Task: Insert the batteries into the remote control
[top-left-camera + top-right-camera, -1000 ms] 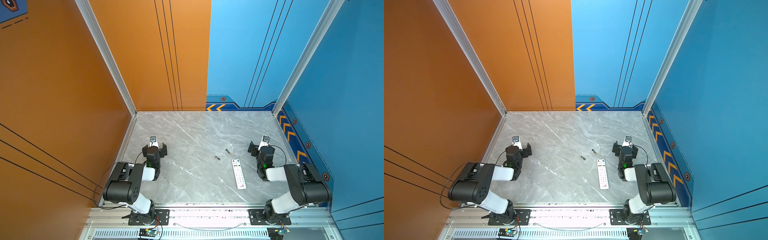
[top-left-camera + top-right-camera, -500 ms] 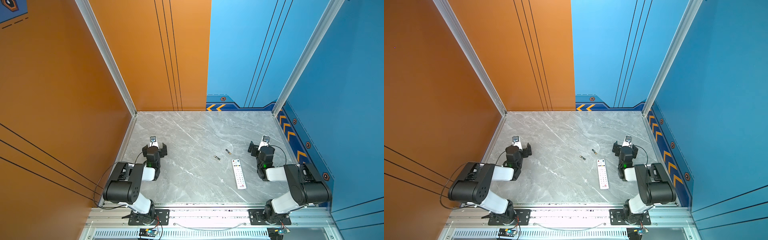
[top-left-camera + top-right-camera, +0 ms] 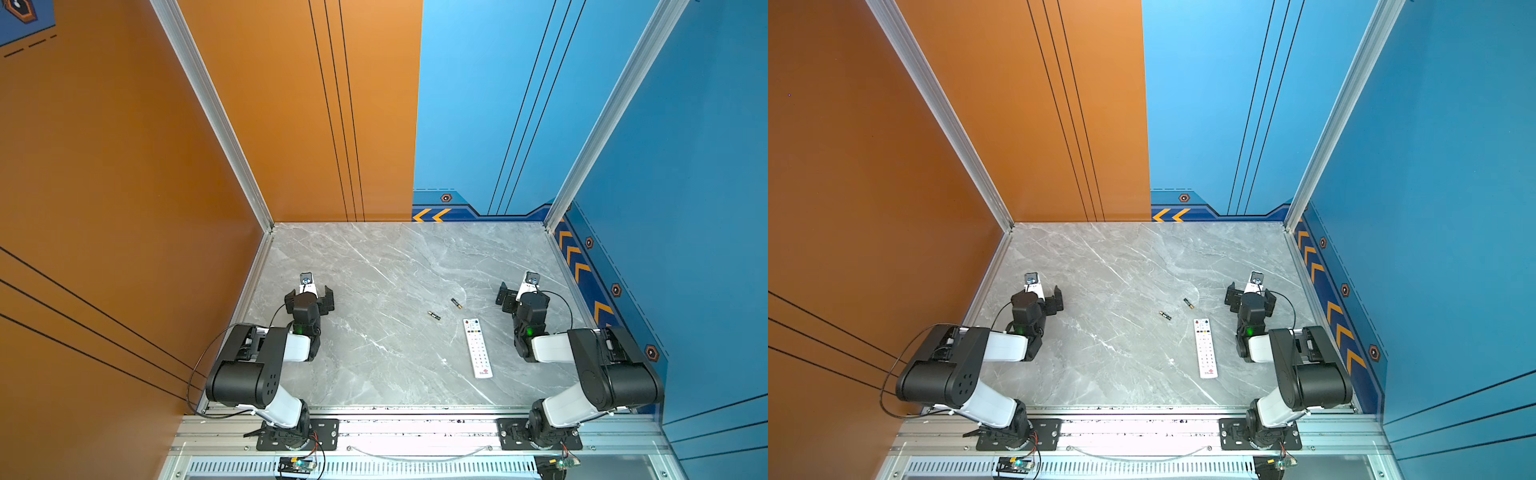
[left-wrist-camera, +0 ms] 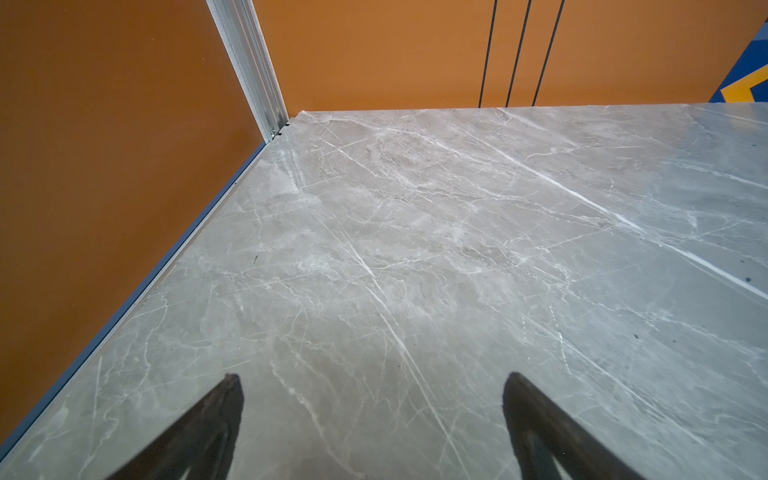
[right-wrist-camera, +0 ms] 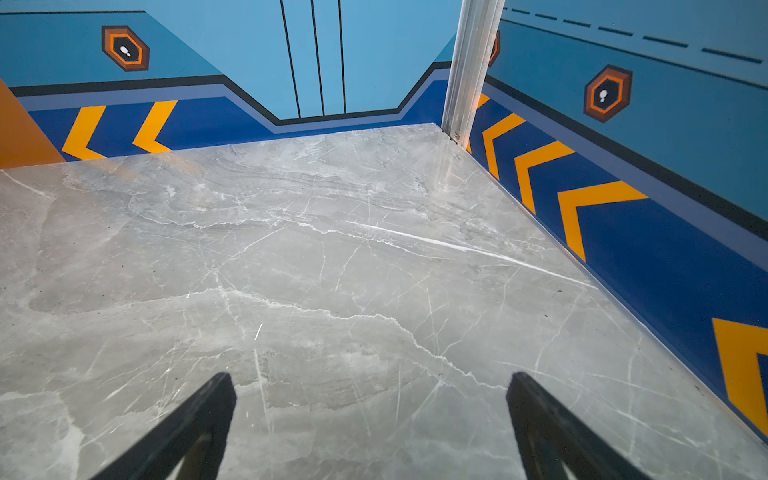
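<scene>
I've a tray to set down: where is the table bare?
Bare: the far half of the table, and the stretch between the left gripper and the batteries. Crowded: beside the right gripper, around batteries and remote control.

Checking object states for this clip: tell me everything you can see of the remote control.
The remote control is a long, slim white plastic-looking bar, buttons up, coloured buttons at its far end, a red logo at its near end. It lies flat on the grey marble table, right of middle, touching only the table.
</scene>
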Tool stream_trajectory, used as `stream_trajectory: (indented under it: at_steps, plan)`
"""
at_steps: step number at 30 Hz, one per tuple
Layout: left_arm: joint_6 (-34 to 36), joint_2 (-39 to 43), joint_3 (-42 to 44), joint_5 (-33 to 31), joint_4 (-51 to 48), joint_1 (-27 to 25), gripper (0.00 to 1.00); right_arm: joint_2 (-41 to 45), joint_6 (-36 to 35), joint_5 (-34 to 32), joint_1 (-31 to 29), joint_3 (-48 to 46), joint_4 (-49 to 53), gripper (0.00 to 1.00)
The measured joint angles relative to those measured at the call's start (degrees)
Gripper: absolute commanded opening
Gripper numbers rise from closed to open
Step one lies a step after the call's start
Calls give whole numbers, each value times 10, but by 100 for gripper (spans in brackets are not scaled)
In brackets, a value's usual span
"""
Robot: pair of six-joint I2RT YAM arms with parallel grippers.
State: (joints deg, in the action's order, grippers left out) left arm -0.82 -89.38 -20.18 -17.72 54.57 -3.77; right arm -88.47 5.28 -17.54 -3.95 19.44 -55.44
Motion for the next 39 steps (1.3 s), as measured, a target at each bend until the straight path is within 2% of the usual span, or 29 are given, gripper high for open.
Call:
stream_trajectory:
  at_steps: [30, 39]
  plan:
    - [0, 0, 0, 11, 0, 4, 98, 0, 0, 0, 0, 0, 1, 100]
    - [0, 0, 0, 19, -2, 4, 98, 26, -2, 11, 1, 49, 101, 100]
